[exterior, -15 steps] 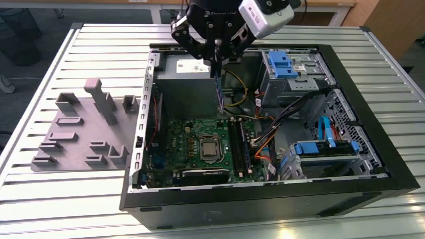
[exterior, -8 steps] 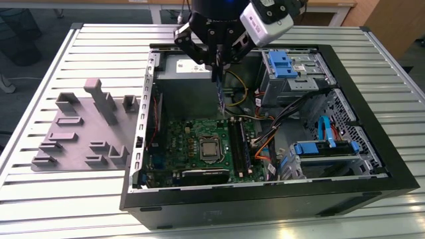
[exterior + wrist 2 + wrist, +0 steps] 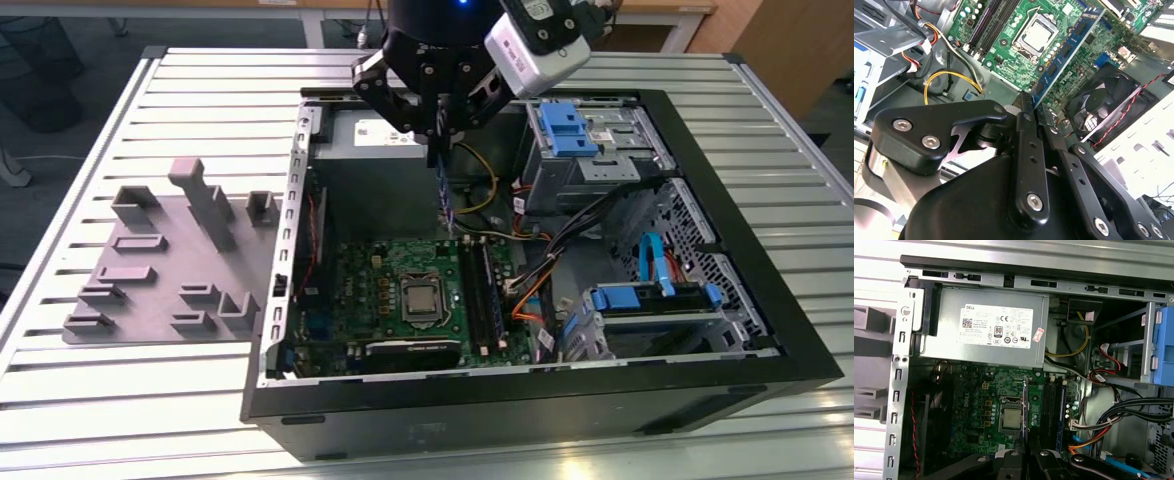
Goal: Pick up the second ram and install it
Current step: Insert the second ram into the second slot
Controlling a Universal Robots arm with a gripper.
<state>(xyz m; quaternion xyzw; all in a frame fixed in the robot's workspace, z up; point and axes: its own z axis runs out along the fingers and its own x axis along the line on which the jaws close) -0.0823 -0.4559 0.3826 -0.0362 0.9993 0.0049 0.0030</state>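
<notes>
Gripper (image 3: pixel 437 135) pinching second ram (image 3: pixel 443 190), hanging above motherboard (image 3: pixel 387 275).

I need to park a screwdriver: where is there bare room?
The slatted table is bare behind the grey tray and along its front edge, before the case. Inside is crowded: motherboard, cables, drive cages, and the tool holding the ram.

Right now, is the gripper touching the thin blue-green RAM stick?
Touching. In the exterior view the gripper is shut on the middle of the thin blue-green RAM stick, which hangs level above the green motherboard, not yet seated.
</notes>
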